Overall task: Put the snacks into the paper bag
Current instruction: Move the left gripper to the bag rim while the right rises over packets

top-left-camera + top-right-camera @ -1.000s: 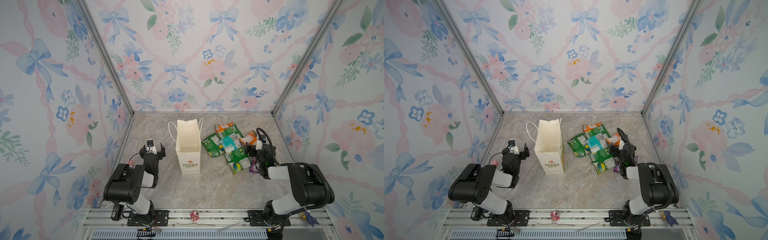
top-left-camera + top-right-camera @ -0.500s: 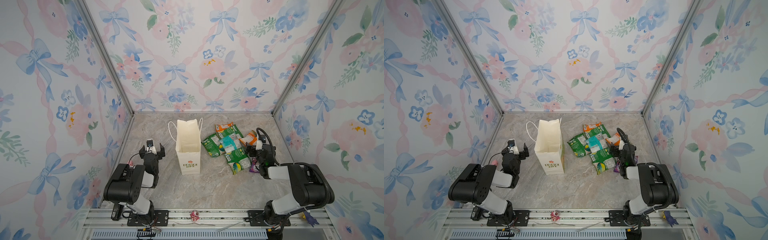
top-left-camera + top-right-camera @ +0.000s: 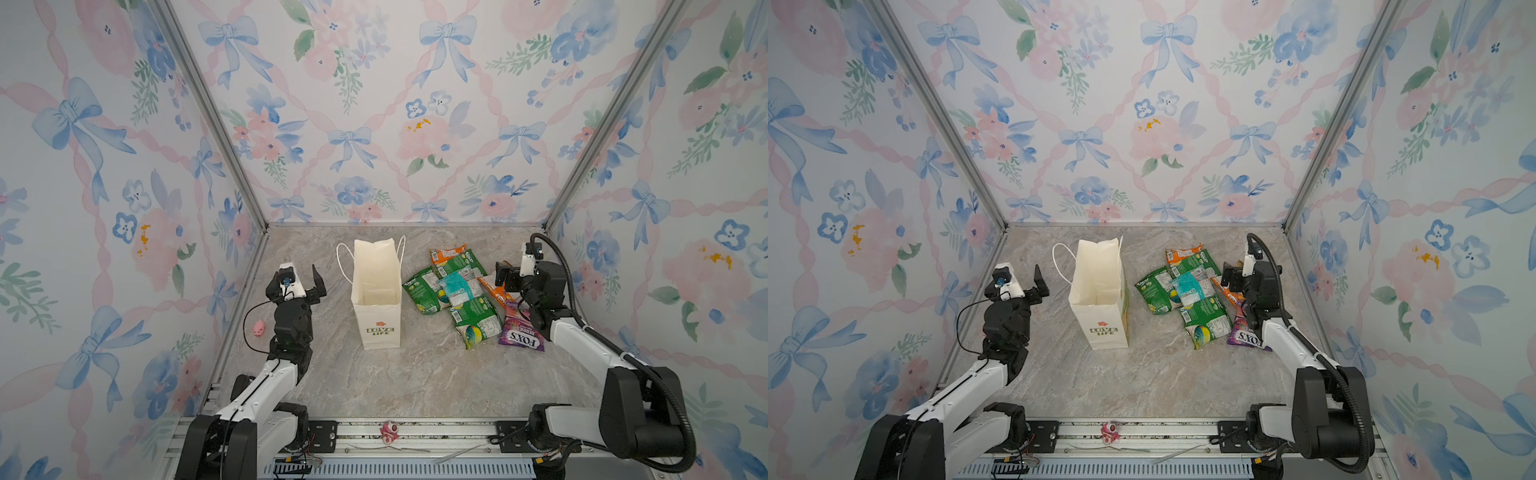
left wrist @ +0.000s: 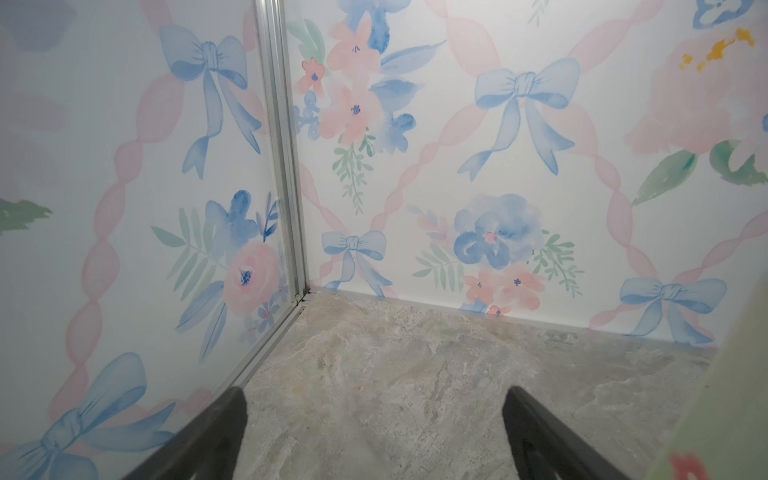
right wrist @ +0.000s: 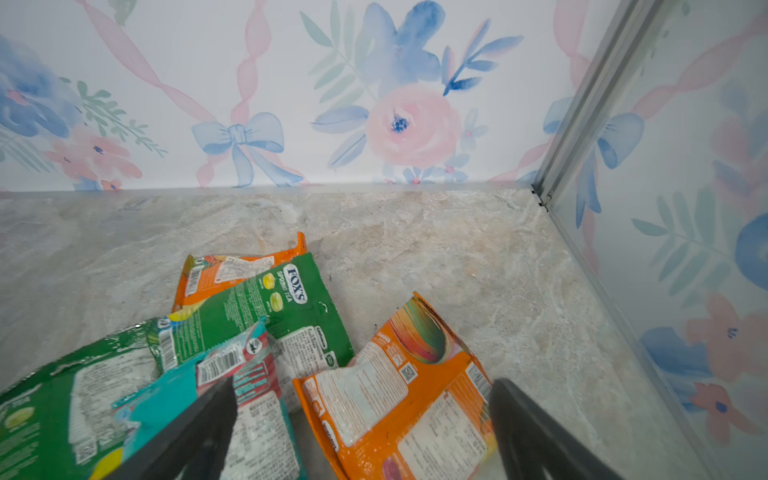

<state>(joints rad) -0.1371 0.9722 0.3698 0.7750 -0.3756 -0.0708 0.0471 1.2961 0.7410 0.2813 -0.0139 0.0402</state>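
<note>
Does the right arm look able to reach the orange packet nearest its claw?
Probably yes: the right claw is open right over the orange packet, and nothing lies on it.

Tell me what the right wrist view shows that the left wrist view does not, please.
Only the right wrist view shows an orange packet near the open right gripper, a green packet and a teal packet. Only the left wrist view shows a blurred edge of the paper bag beside the open left gripper. Both show the marble tabletop and floral walls.
</note>
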